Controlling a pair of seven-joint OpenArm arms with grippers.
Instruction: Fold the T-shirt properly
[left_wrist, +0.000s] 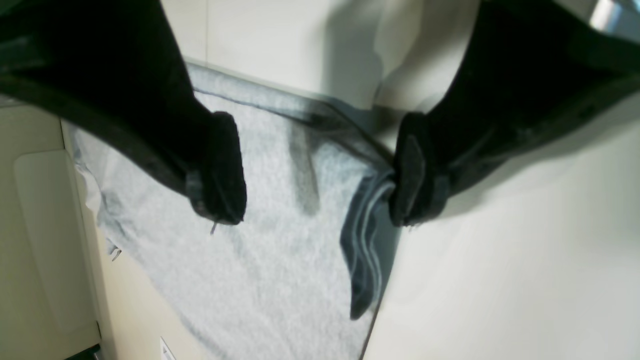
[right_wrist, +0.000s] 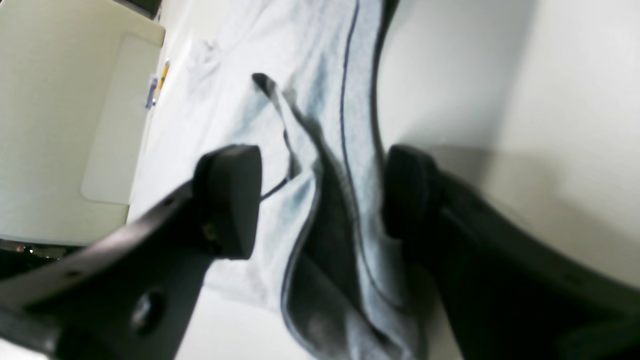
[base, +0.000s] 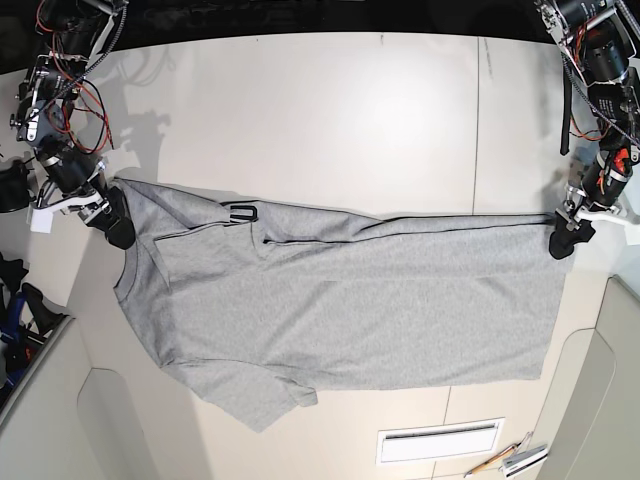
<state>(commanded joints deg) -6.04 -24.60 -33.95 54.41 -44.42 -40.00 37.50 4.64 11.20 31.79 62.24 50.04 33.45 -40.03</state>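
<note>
Light heather-grey cotton T-shirt lies spread across the pale bench, collar end by the right gripper, hem end by the left gripper. Far long edge already doubled over toward the shirt's middle, probably the first lengthwise fold. Both grippers sit at the ends of that folded edge, likely to keep it straight and taut. Wrist views: left gripper jaws wide apart, one pad touching the bunched hem corner, nothing clamped; right gripper jaws also apart, straddling folded cloth, not gripping. Lettering hidden, presumably face-down. One sleeve folded back on top of the shirt. Wrist views blurred.
</note>
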